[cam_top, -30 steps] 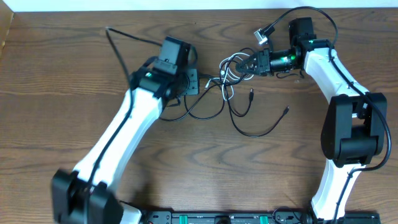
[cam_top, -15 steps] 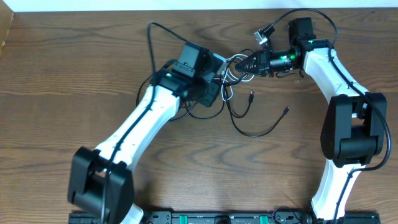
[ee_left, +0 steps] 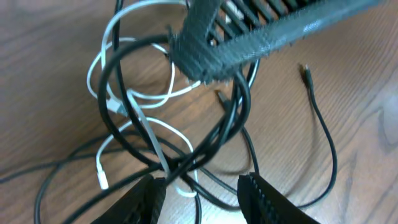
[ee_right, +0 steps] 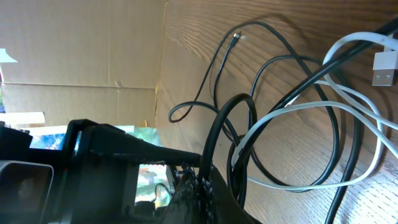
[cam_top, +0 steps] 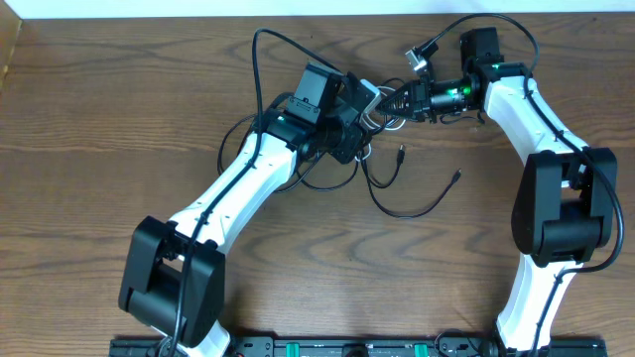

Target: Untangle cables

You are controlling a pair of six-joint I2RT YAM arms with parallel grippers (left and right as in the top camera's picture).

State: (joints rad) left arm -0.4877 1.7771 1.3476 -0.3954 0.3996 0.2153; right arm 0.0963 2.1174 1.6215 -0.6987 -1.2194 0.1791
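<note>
Pinching a loop of thin black cord (ee_left: 233,118) between clenched fingers, the right gripper (cam_top: 387,101) reaches in from the upper right of the overhead frame. It points toward the knot of cables (cam_top: 371,119) lying at upper centre of the brown wood-grain table (cam_top: 99,149). The left wrist view shows its dark ribbed finger (ee_left: 261,34) slanting across the top of the frame, the black loop hanging from its tip.

Facing it, the left gripper (ee_left: 200,180) is released. Its two black fingers (ee_left: 149,199) stand apart at the bottom edge of its own camera's frame, above the tangle, with nothing seen clamped between them. Whether they touch a cord cannot be told.

A thin white cord (ee_left: 149,137) winds in several loops through the black ones, left of centre in that view. One small white plug end (ee_left: 102,179) lies on the wood at lower left. In the right wrist view a flat white connector (ee_right: 384,68) shows at the right edge.

Seen from overhead, the white left arm (cam_top: 228,188) stretches diagonally from lower left. Loose black cord trails from the knot toward the middle of the table, where a wide curve (cam_top: 407,210) ends in a small plug (cam_top: 456,177). Another plug end (cam_top: 401,154) lies just below the knot.
</note>
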